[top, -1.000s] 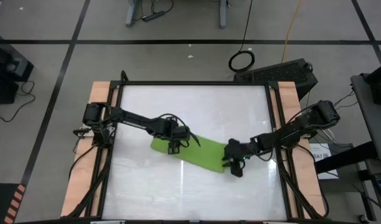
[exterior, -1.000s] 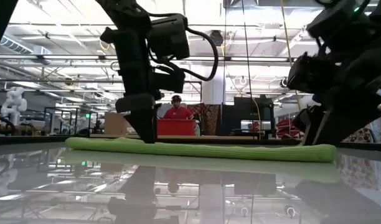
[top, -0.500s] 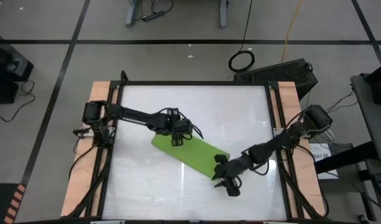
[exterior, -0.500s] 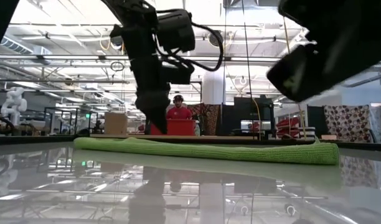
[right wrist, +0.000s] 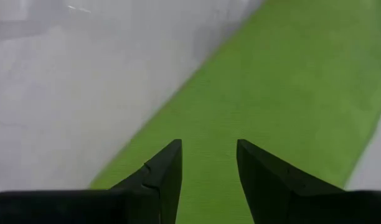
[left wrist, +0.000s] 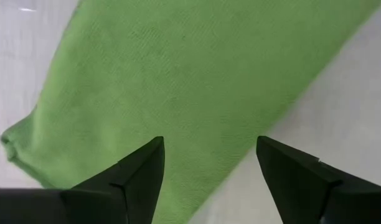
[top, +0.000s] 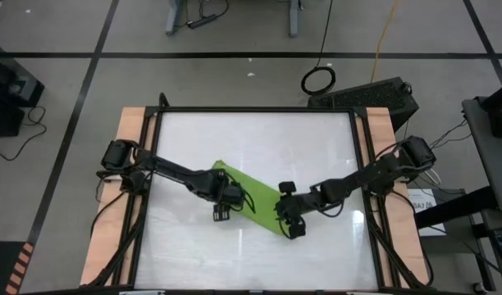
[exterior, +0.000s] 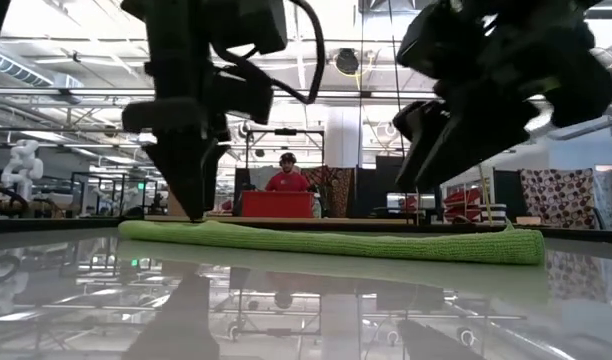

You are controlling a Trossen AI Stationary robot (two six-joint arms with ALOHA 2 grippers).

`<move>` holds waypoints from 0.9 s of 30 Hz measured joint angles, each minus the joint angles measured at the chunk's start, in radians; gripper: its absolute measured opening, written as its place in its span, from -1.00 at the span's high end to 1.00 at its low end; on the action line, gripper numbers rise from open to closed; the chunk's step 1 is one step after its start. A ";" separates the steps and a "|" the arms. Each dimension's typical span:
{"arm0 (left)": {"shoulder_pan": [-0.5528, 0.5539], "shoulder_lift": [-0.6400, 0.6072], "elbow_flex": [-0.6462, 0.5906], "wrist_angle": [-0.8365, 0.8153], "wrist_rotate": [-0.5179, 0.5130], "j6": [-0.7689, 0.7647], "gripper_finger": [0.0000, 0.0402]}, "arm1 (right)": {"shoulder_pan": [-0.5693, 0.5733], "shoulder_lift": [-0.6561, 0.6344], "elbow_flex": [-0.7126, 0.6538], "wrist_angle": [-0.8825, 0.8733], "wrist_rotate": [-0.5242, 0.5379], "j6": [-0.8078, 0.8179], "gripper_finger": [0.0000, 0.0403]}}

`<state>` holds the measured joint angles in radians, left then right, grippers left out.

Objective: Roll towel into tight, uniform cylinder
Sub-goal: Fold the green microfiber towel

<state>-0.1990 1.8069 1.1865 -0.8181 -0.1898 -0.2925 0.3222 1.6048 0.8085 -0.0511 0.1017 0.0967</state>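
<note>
The lime-green towel point(top: 255, 190) lies flat as a long strip, slanting across the middle of the white table; in the low view point(exterior: 336, 242) it shows as a low band. My left gripper point(top: 221, 213) is open at the towel's near long edge, toward its left end point(left wrist: 19, 140), fingertips low point(exterior: 194, 210). My right gripper point(top: 284, 211) is open above the towel's right part point(right wrist: 290, 93) and hangs clear of it in the low view point(exterior: 426, 175). My left gripper's open fingers point(left wrist: 141, 168) point down at the towel's near long edge point(left wrist: 240, 155), one over the cloth and one over bare table. I cannot tell whether they touch the towel.
Wooden rails run along the table's left side point(top: 111, 221) and right side point(top: 394, 221). A black case point(top: 370, 97) stands beyond the far right corner. A person in red point(exterior: 284, 178) shows far behind the table. Bare white tabletop point(top: 251, 135) lies beyond the towel.
My left gripper has gone from over the towel toward the table's near edge and come to the towel's near long edge. My right gripper swung toward the near edge, then back toward the towel, ending farther left. The towel slants more steeply than before.
</note>
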 joint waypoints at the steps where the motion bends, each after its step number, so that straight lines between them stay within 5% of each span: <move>1: -0.006 0.000 -0.007 0.000 -0.020 -0.009 -0.30 | -0.010 0.006 0.000 -0.002 -0.004 -0.006 0.29; 11: 0.071 0.000 -0.086 0.040 -0.066 0.020 -0.21 | -0.039 0.135 0.000 -0.002 -0.054 0.044 0.29; 27: 0.232 0.000 -0.110 0.304 -0.084 0.364 -0.09 | 0.087 0.152 -0.002 0.129 -0.075 0.235 0.29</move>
<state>0.0329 1.8072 1.0763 -0.5137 -0.2742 0.0719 0.4094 1.7565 0.8062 0.0780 0.0272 0.3318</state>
